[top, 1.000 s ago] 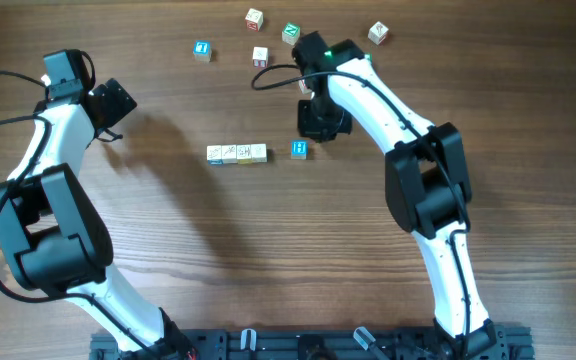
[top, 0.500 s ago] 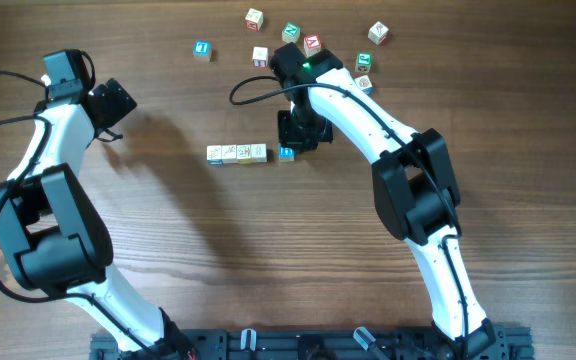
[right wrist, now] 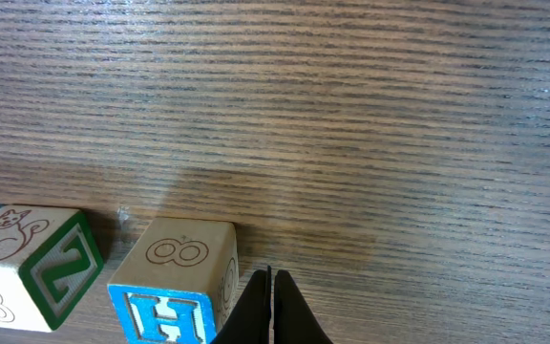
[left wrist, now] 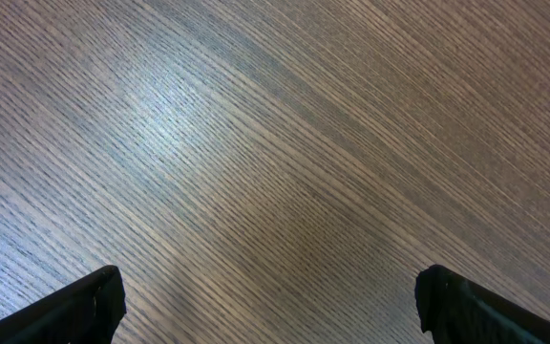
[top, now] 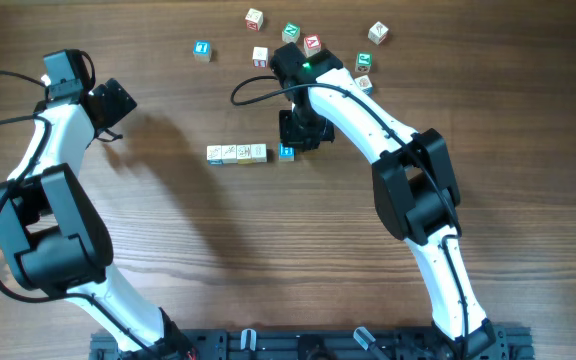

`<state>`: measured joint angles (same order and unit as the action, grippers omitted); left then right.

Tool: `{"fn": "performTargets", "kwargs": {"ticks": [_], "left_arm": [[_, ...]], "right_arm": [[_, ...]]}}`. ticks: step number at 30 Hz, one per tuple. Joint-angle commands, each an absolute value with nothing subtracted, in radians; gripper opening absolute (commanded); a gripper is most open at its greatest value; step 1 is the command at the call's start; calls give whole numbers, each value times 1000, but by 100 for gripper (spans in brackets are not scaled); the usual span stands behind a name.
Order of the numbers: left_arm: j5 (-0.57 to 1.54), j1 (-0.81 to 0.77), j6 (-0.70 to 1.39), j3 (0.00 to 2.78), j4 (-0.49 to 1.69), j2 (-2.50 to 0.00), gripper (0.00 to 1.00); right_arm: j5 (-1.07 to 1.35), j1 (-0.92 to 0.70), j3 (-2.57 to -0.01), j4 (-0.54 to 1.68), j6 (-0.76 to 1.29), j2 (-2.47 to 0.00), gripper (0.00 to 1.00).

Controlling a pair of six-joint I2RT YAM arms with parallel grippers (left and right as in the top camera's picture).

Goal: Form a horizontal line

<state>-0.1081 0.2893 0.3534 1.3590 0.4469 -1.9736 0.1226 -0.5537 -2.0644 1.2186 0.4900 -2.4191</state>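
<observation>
From above, the right gripper [top: 294,140] sits right next to the blue H block [top: 286,152]. The row of four blocks [top: 236,153] lies just past it on the gripper's left, with a small gap. The left gripper [top: 116,105] is far from them. Its own camera shows fingers spread wide over the table [left wrist: 275,143]. The right camera shows fingers pressed together beside the H block, with the green Z block [right wrist: 41,263] beyond. A slow, straight, low push should close the gap without knocking the row crooked.

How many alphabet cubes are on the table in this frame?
13: four in the horizontal line, one blue H cube right of it by the right claw, eight scattered cubes at the far side. The right arm may hide others.
</observation>
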Motion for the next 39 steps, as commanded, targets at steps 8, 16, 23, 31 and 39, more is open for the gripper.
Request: {"fn": "performTargets", "kwargs": {"ticks": [8, 16, 23, 31, 39], "left_arm": [[-118, 292, 348, 1359, 445, -1980, 100], [-118, 292, 348, 1359, 445, -1980, 100], [-118, 292, 348, 1359, 445, -1980, 100], [-118, 292, 348, 1359, 445, -1980, 100], [-118, 292, 348, 1359, 445, -1980, 100]], "right_arm": [[183, -551, -2066, 1189, 448, -2431, 4], [262, -553, -2066, 1189, 482, -2431, 4], [262, -553, -2066, 1187, 527, -2431, 4], [288, -553, -2066, 1182, 609, -2431, 4], [291, -553, -2066, 1168, 601, -2431, 4]]}}
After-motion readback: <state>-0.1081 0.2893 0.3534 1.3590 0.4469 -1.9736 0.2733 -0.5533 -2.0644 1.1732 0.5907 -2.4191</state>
